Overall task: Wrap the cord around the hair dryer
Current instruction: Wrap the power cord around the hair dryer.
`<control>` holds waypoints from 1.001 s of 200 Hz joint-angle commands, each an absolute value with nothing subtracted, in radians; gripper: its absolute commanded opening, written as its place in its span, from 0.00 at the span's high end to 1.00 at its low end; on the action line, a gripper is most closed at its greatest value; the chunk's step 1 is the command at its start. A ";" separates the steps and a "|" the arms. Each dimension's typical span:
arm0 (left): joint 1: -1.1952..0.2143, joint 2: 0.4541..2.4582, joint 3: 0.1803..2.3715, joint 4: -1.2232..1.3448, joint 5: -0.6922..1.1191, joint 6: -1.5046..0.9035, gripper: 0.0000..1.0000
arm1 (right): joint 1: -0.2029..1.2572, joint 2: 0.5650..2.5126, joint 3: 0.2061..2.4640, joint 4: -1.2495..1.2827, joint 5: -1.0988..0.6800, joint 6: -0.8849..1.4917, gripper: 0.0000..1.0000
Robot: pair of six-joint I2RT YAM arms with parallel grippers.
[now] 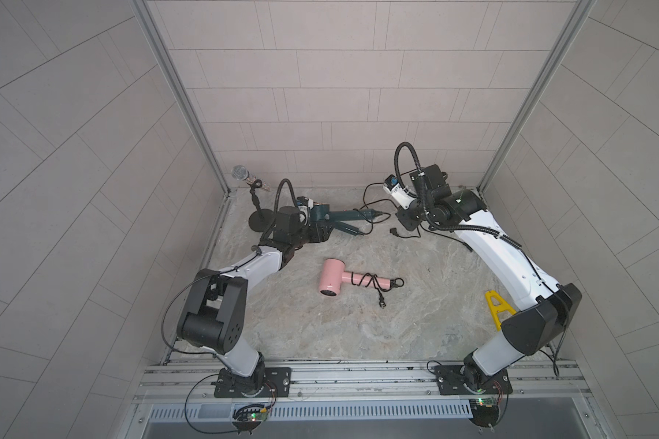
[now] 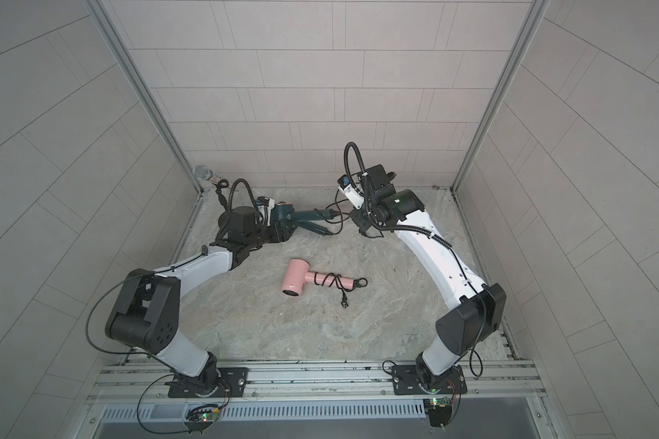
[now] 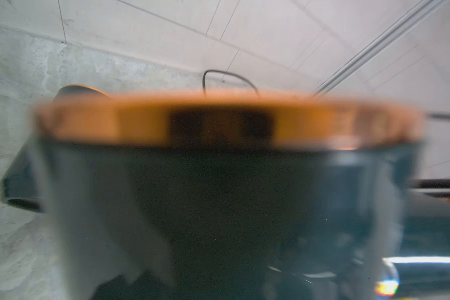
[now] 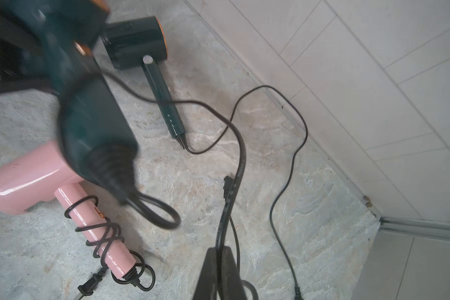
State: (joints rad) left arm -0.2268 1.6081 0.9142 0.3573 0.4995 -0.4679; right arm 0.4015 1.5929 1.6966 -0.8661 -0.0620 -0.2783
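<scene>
Look, left claw point(image 1: 317, 231) clamps the teal hair dryer point(image 4: 96, 117) by its head, handle sticking out, so the right claw point(image 4: 220, 253), pinching its cord point(image 4: 240, 155), can wind it, I reckon.

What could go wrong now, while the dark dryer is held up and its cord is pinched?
The cord in the right claw curves loosely over the second dark dryer lying below; it may snag there.
The pink dryer lies close, so the held dryer or its cord could knock it.

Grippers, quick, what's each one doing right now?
Left gripper: closed on a green dryer.
Right gripper: closed on its cord.
</scene>
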 commanded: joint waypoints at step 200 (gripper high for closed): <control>-0.362 1.600 1.163 -0.261 -0.017 -0.094 1.00 | 0.575 1.583 1.879 -0.920 0.056 -0.386 1.00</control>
State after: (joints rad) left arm -0.3557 1.7130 1.1809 -0.2203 -0.0963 -0.2081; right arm 0.6586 1.5440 1.8553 -0.9249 0.0296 -0.3508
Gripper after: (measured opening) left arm 0.706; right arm 0.048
